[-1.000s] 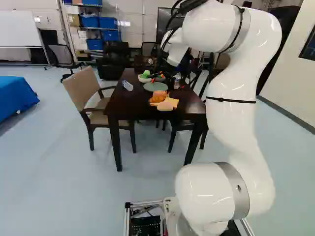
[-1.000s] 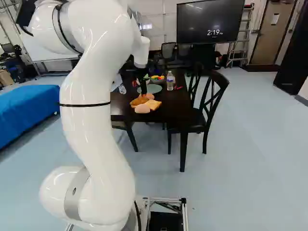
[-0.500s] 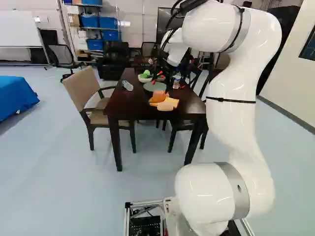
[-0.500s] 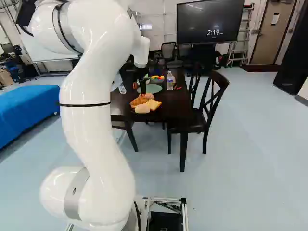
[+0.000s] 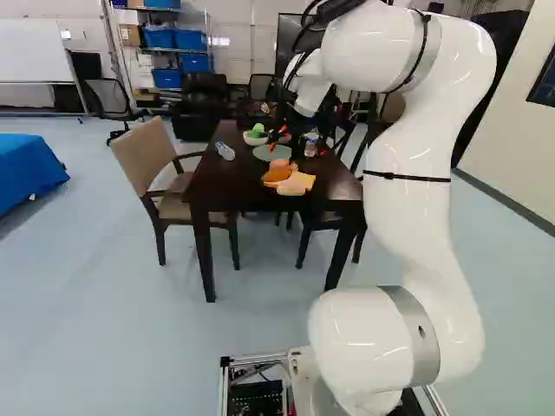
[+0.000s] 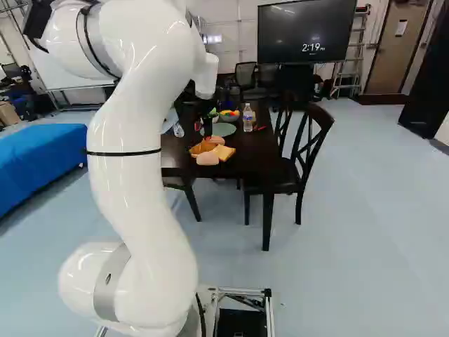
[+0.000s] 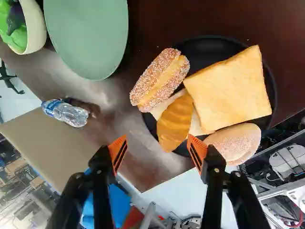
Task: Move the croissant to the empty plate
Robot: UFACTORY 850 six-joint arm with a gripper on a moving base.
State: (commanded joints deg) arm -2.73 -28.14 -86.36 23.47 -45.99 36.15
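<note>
Dark brown, the worktop (image 5: pixel 227 184) stretches ahead of the lone white arm (image 6: pixel 137 168). On it, the croissant (image 7: pixel 175 123) lies among other breads on a black plate (image 7: pixel 209 40), just ahead of the hand (image 7: pixel 155 139), off-centre toward the finger beside the round bun (image 7: pixel 236 141). Its long axis runs roughly crosswise to the line between the fingertips, so a small sidestep toward that finger should let them close across its narrow body. The hand stands wide open and has hold of nothing. Flanking the croissant are the sugared roll (image 7: pixel 159 78) and the square slice (image 7: pixel 231 90); going down, a finger could catch the slice or bun. Past the roll, farther from the arm's base, the empty green plate (image 7: pixel 88 34) waits near a bowl (image 7: pixel 37 29); the grasp probably comes first.
</note>
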